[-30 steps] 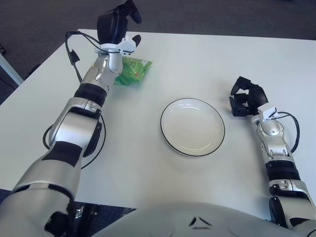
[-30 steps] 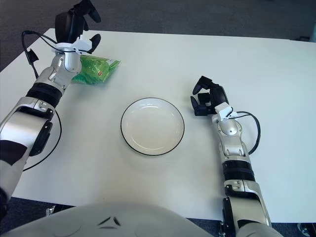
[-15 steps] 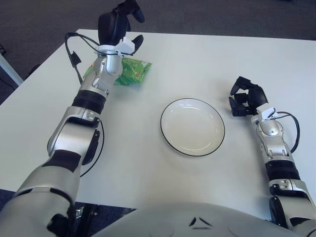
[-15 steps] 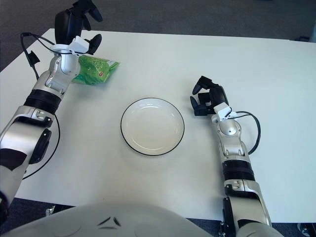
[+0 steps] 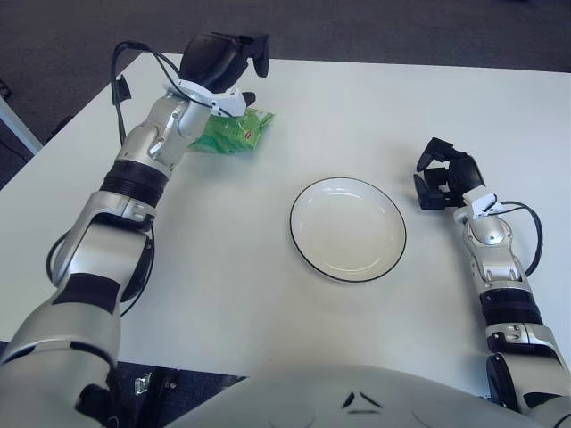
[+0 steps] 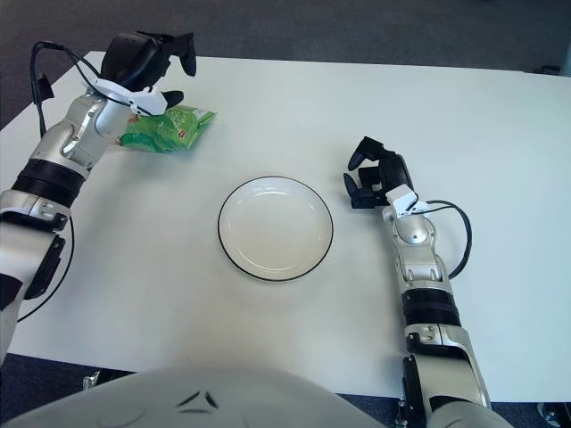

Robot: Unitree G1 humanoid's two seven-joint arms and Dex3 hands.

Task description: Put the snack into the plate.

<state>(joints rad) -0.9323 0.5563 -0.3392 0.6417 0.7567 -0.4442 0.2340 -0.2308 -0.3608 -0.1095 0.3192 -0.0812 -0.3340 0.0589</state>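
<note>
The snack [image 5: 235,131] is a green bag lying on the white table at the far left. My left hand [image 5: 252,77] hovers just above the bag's far left end, its black fingers spread over it and holding nothing. I cannot tell whether the lower finger touches the bag. The white plate [image 5: 348,228] with a dark rim stands in the middle of the table, with nothing in it. My right hand [image 5: 441,175] shows to the right of the plate, fingers loosely curled around nothing.
The white table [image 5: 357,98] runs wide behind and to both sides of the plate. A black cable [image 5: 134,62] loops off my left forearm near the table's far left corner. Dark floor lies beyond the far edge.
My left forearm has swung outward to the left, and the hand has tipped from upright to reach sideways over the bag. The bag, the plate and my right hand have not moved.
</note>
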